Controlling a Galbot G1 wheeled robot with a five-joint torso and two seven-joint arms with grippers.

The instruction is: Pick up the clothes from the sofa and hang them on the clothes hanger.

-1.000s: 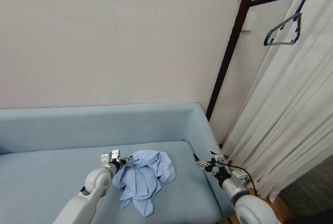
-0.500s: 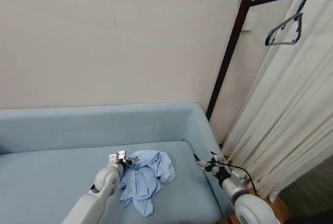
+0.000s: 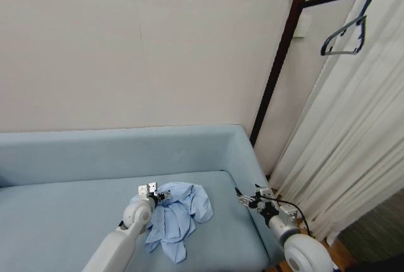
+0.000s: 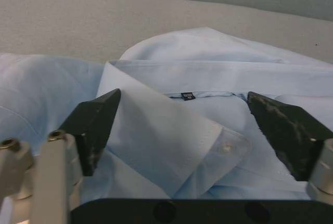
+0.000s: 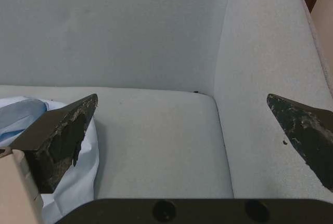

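One big pale blue sofa (image 3: 63, 152) runs along the wall (image 3: 126, 45), and a long white curtain (image 3: 360, 133) hangs off to its right. Between them stands a tall dark clothes rack (image 3: 278, 64). A light blue shirt (image 3: 180, 212) lies all crumpled on the sofa seat, toward the right end, well apart from the dark clothes hanger (image 3: 344, 35) that hangs up high by the rack's bar. The left claw (image 3: 148, 189) is at the shirt's left edge and it is open. In the left wrist view its two dark fingers (image 4: 96, 122) stand wide apart with the shirt's collar (image 4: 171, 125) between them, but I cannot tell if they touch the cloth. The right claw (image 3: 242, 197) sits near the sofa's right arm, open too. Its fingers are spread wide over bare seat, with a bit of the shirt beside one finger.
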